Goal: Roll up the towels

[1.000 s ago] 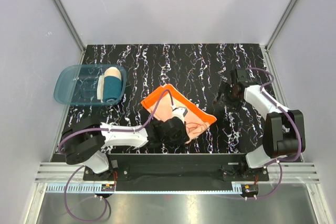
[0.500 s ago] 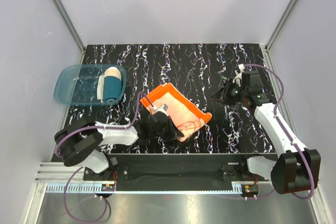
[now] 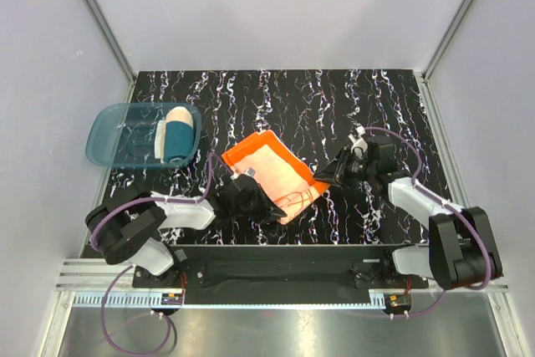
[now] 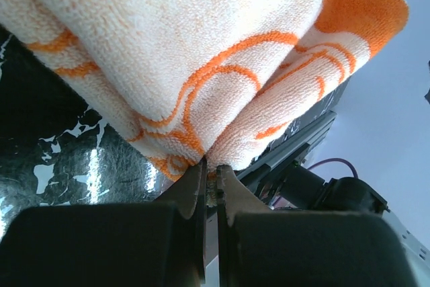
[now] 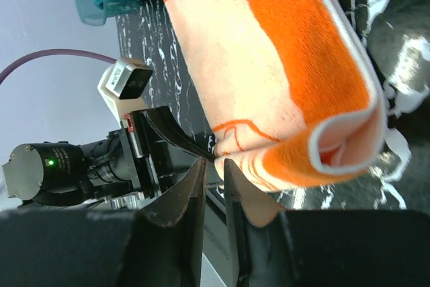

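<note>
The orange towel (image 3: 272,165) lies folded over at the table's middle, cream side up with an orange border. My left gripper (image 3: 269,206) is shut on its near edge; the left wrist view shows the terry fold (image 4: 168,45) pinched between the tips of that gripper (image 4: 211,166). My right gripper (image 3: 328,175) sits at the towel's right corner. In the right wrist view its jaws (image 5: 213,161) are nearly together, with the towel's (image 5: 269,65) pale edge beyond the tips. The teal-blue towel (image 3: 177,144) lies rolled in the tray.
A translucent blue tray (image 3: 107,141) stands at the left of the black marbled table (image 3: 276,98). Grey walls close in three sides. Both arm bases sit on the rail (image 3: 276,261) at the near edge.
The right arm swung in from the far right to the towel's right corner and its jaws closed down. The left gripper drew the towel slightly left, still shut on it.
</note>
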`<state>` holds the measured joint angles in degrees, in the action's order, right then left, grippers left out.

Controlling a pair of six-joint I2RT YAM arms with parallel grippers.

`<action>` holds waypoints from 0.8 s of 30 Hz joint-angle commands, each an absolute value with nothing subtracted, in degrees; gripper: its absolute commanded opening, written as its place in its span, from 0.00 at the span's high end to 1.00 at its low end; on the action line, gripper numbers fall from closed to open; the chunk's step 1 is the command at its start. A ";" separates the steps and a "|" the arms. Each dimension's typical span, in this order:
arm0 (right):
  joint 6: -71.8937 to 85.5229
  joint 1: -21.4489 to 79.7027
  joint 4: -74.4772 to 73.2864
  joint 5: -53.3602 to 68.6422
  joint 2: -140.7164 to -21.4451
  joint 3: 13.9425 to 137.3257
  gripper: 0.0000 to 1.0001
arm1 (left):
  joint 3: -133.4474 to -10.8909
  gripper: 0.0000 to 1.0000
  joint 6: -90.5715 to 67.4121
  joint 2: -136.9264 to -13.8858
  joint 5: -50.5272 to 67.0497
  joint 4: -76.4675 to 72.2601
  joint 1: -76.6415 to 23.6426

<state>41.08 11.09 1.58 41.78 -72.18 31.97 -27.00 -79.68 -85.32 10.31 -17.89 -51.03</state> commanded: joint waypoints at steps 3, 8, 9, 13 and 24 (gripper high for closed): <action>43.42 12.74 14.58 44.56 -77.51 30.24 0.78 | -26.19 1.00 -82.09 -86.84 11.51 -20.74 -50.45; 44.82 12.74 22.31 46.23 -82.35 27.17 0.79 | -25.58 1.00 -84.02 -86.84 11.69 -21.97 -50.01; 45.35 12.66 25.89 47.10 -83.31 26.55 0.79 | -25.23 1.00 -84.28 -86.92 11.95 -22.15 -49.92; 48.25 12.66 34.26 48.16 -86.74 24.53 0.79 | -24.17 1.00 -84.81 -87.10 12.04 -23.03 -49.22; 54.40 12.74 57.73 48.44 -106.41 23.20 0.83 | -21.62 1.00 -85.87 -87.10 12.66 -24.17 -48.34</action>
